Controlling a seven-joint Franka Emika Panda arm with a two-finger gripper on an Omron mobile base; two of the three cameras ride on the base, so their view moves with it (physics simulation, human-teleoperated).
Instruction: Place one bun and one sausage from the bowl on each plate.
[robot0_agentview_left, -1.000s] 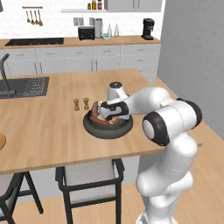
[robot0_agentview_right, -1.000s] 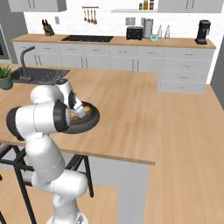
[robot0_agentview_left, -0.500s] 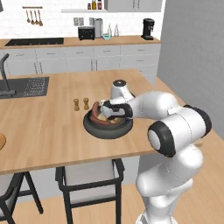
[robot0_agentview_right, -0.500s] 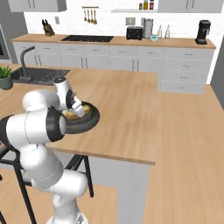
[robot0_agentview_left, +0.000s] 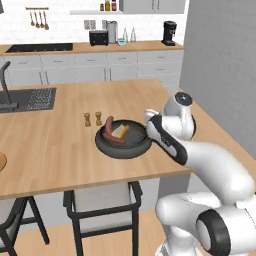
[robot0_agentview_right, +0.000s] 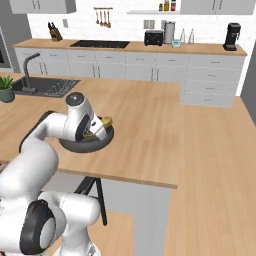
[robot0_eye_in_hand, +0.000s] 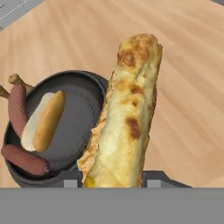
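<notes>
you're looking at a kitchen with white cabinets behind a broad wooden desk (robot0_agentview_left: 60, 150). on it sits the dark bowl (robot0_agentview_left: 123, 139), near the desk's front edge.

your claw (robot0_eye_in_hand: 114, 183) is closed on a bun (robot0_eye_in_hand: 124, 113); in the hand view the long golden roll rises straight up from between the finger tips, its browned top pointing away from the claw. in the right base view the bun (robot0_agentview_right: 104, 121) pokes out past the wrist, over the far rim of the bowl (robot0_agentview_right: 88, 142).

the bowl (robot0_eye_in_hand: 78, 116) lies just to the left of the claw in the hand view, below the lifted bun. inside it, a second bun (robot0_eye_in_hand: 43, 120) rests on the bowl floor, with one sausage (robot0_eye_in_hand: 17, 107) along the left rim and another sausage (robot0_eye_in_hand: 24, 159) at the near rim, closest to the claw.

beyond the bowl, further from the claw, two small shakers (robot0_agentview_left: 92, 119) stand side by side on the desk.
</notes>
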